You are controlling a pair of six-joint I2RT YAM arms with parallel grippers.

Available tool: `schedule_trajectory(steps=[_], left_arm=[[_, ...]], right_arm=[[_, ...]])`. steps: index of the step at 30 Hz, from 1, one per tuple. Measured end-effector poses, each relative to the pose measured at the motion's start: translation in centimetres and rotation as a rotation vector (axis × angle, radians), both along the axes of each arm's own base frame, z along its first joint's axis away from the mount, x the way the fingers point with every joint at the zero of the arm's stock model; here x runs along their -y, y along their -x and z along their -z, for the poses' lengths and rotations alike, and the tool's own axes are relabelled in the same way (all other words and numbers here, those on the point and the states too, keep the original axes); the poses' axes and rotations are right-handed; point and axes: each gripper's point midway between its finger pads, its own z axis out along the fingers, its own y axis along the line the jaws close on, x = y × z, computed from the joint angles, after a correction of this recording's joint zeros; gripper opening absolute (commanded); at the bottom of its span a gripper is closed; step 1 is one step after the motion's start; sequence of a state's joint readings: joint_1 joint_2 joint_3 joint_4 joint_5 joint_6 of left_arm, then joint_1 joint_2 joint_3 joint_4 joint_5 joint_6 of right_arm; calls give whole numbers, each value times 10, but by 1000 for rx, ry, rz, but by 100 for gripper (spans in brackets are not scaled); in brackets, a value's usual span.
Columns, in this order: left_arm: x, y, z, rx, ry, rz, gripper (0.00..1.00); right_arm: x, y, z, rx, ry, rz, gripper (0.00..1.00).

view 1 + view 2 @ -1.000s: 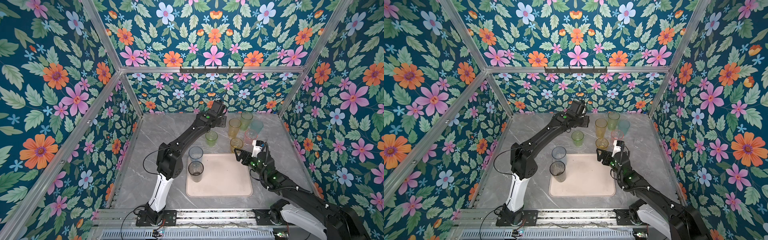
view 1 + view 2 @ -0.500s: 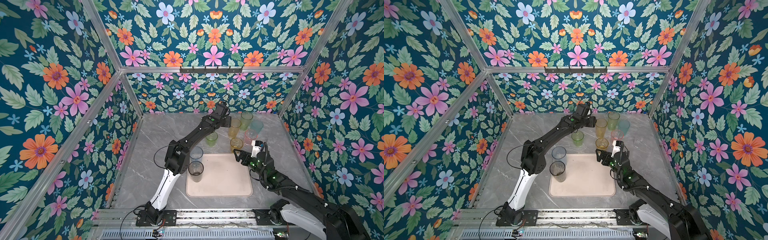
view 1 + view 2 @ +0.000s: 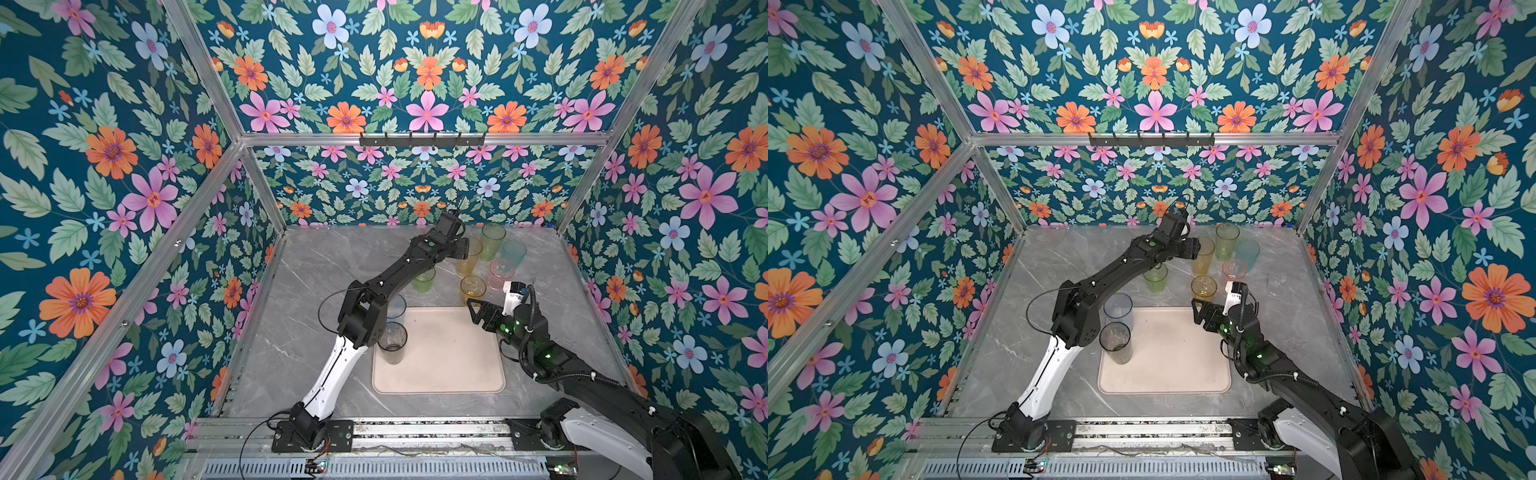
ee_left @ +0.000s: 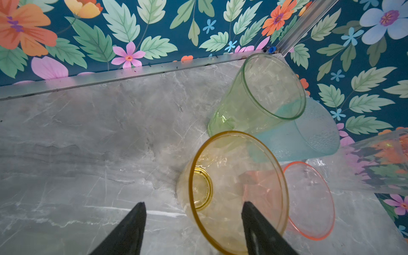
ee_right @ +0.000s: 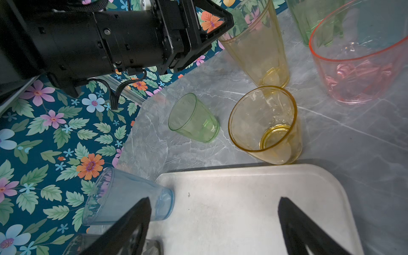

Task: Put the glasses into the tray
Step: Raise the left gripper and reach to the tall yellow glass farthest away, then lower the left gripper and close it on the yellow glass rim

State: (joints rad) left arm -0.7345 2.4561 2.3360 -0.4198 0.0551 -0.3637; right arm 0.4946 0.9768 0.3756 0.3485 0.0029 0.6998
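The beige tray lies near the table's front. A smoke-grey glass stands at its left edge and a blue glass at its back left corner. Behind the tray stand a short green glass, a short amber glass, a pink one, a tall yellow one, a tall green one and a teal one. My left gripper is open, its fingers straddling the tall yellow glass's near wall. My right gripper hangs open over the tray's back right part, holding nothing.
Floral walls with aluminium posts close in the grey marble table on three sides. The back glasses crowd together near the back right corner. A clear glass stands to their right. The left arm's forearm passes over the short green glass.
My left gripper has swung right from the back of the table to the tall yellow glass and opened wider. The right arm has not moved.
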Motion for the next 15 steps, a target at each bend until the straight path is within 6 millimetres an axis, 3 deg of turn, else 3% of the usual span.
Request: schedule_trajectory(steps=[6,15], left_arm=[[5,-4,4,12,-4,11,71],[9,-7,12,12,-8,21,58]], right_arm=[[0,0,0,0,0,0,91],[0,0,-1,5,-3,0,91]])
